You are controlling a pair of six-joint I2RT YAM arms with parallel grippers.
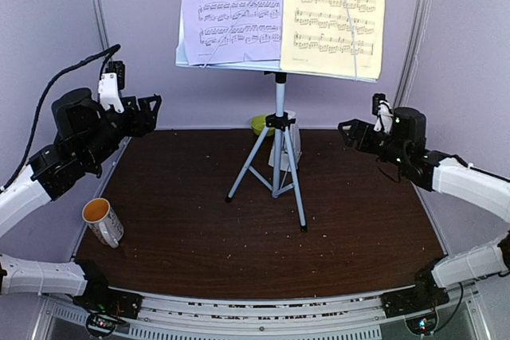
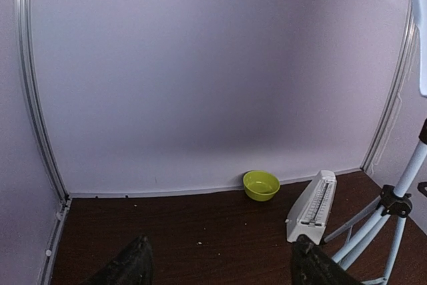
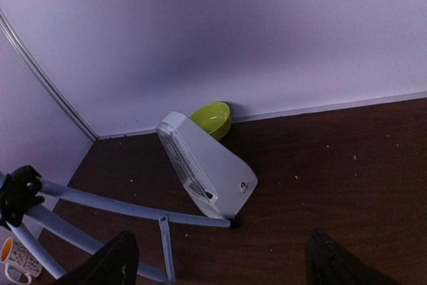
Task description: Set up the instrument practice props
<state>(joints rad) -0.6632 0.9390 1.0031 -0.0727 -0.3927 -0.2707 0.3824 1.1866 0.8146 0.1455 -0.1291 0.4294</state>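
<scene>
1. Here, at the far left, the left hand (image 1: 151, 105) hangs in the air above the left edge of the dark brown surface (image 1: 183, 228). Its wrist view shows the two fingertips (image 2: 130, 263) spread wide apart with nothing between them.
2. Below it, near the front left corner, a white mug (image 1: 103, 222) with an orange inside stands upright at the edge of the surface.
3. In the middle stands the music stand (image 1: 280, 157), upright on its silver tripod, feet splayed on the surface.
4. On the stand's desk the lavender page (image 1: 231, 9) sits at the left and the yellow page (image 1: 335, 13) at the right, edge to edge, each pinned by a thin wire arm.
5. Behind the tripod, against the back wall, a small green bowl (image 1: 259, 123) rests on the surface.
6. Just right of the bowl is the white metronome (image 3: 207, 168), standing on its base close behind the stand's pole. One tripod foot lands just beside its base.
7. At the right, the right hand (image 1: 347, 129) hovers above the surface, pointing toward the stand. Its fingers (image 3: 107, 261) are likewise wide apart and hold nothing.
</scene>
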